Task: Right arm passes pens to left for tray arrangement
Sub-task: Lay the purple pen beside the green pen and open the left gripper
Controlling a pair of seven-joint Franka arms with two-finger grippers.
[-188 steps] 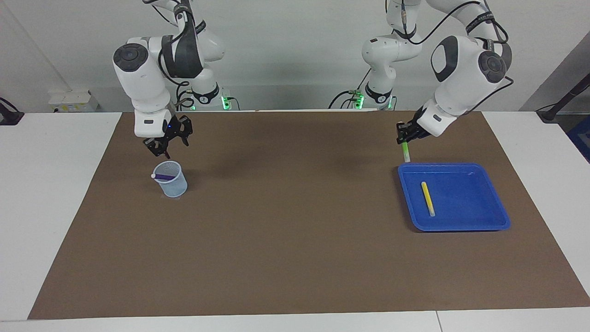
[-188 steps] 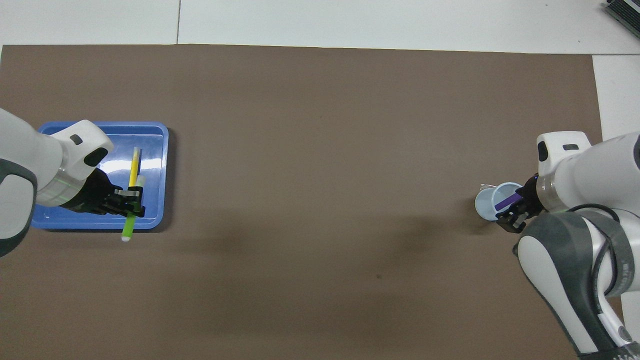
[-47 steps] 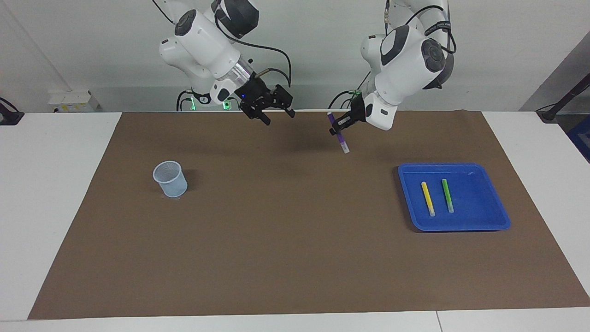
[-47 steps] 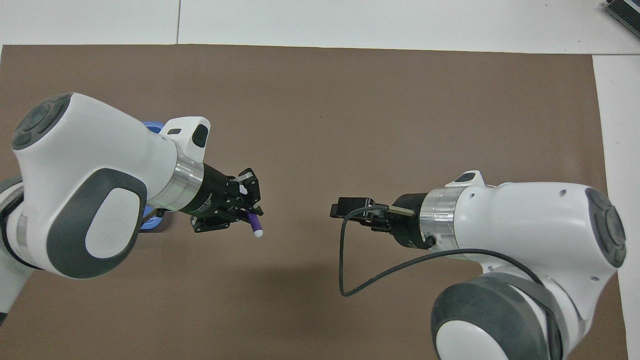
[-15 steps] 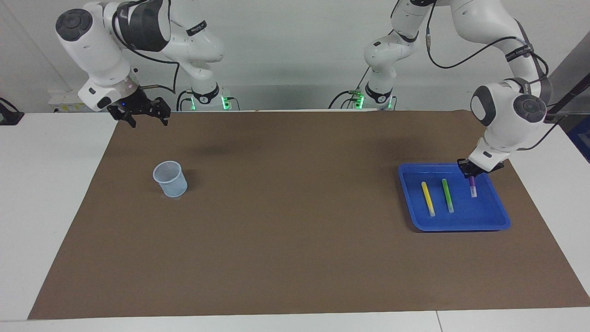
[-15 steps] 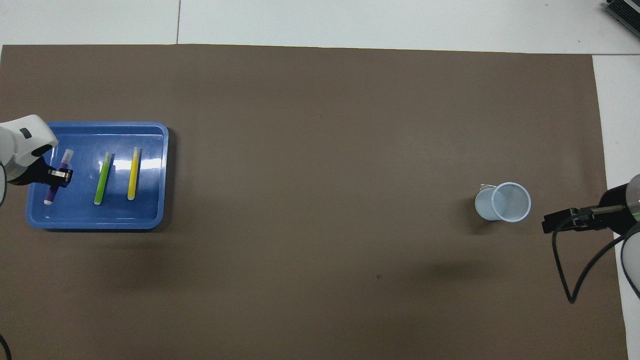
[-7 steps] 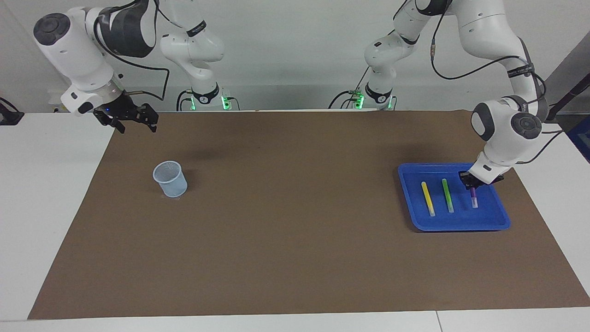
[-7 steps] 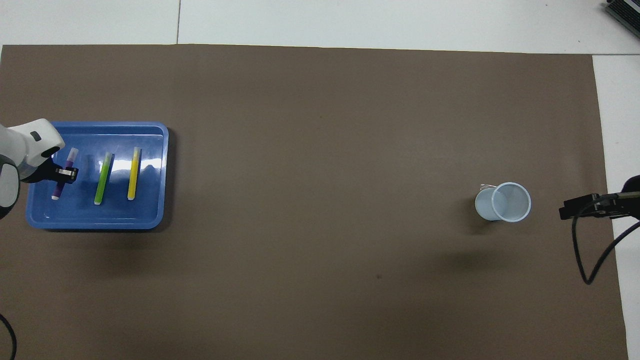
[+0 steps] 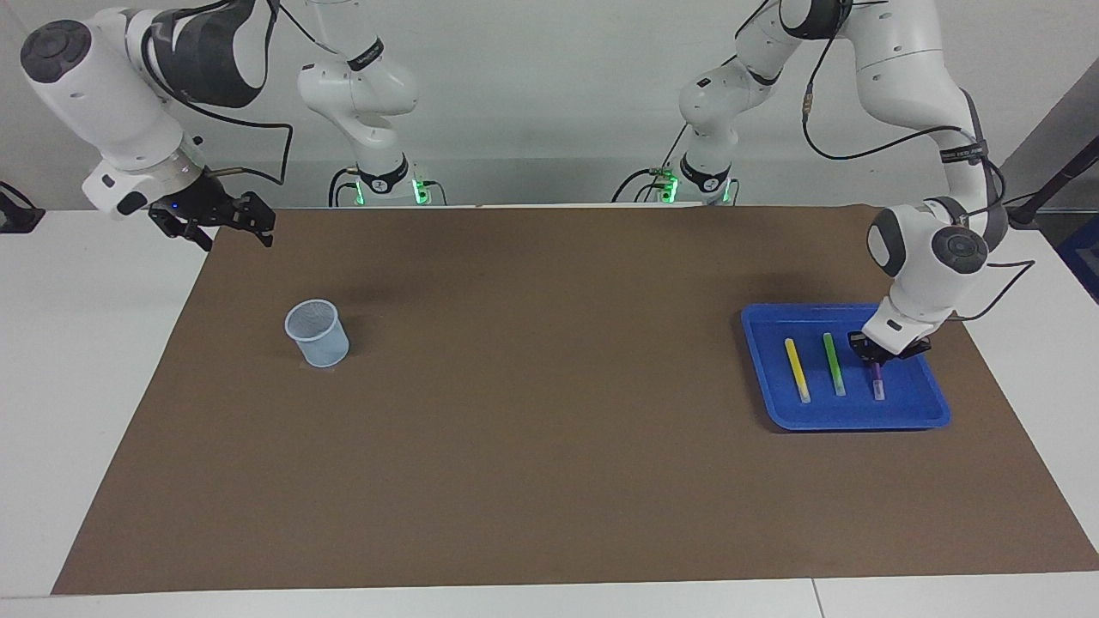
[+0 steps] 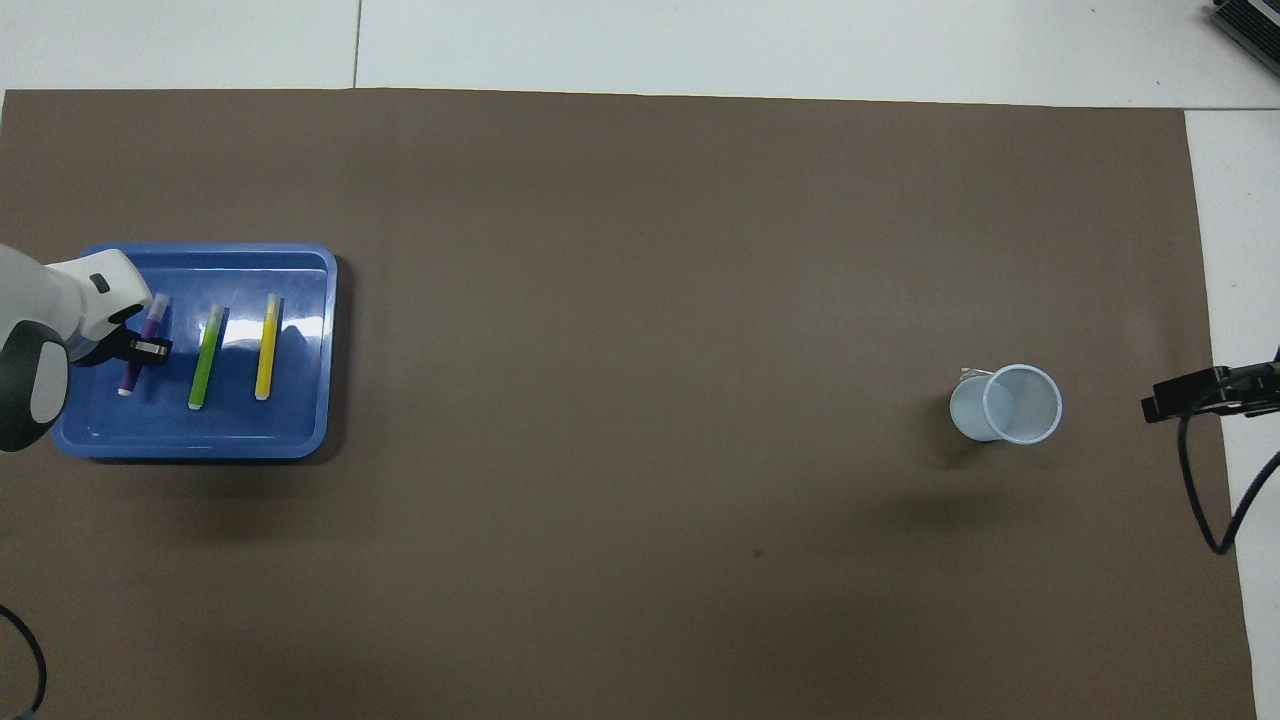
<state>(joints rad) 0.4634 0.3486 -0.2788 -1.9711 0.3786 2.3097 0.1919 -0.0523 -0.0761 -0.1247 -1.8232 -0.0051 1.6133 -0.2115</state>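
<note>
The blue tray lies at the left arm's end of the table. In it the yellow pen and the green pen lie side by side. My left gripper is down in the tray, shut on the purple pen. That pen lies about parallel to the green one, low at the tray floor. My right gripper hangs open and empty over the mat's edge at the right arm's end.
A pale-blue mesh cup stands upright on the brown mat near the right arm's end, with nothing showing inside. White table surface surrounds the mat.
The left gripper has come lower into the tray with the purple pen, closer to the green pen. The right arm has drawn back outward past the cup toward its end of the table.
</note>
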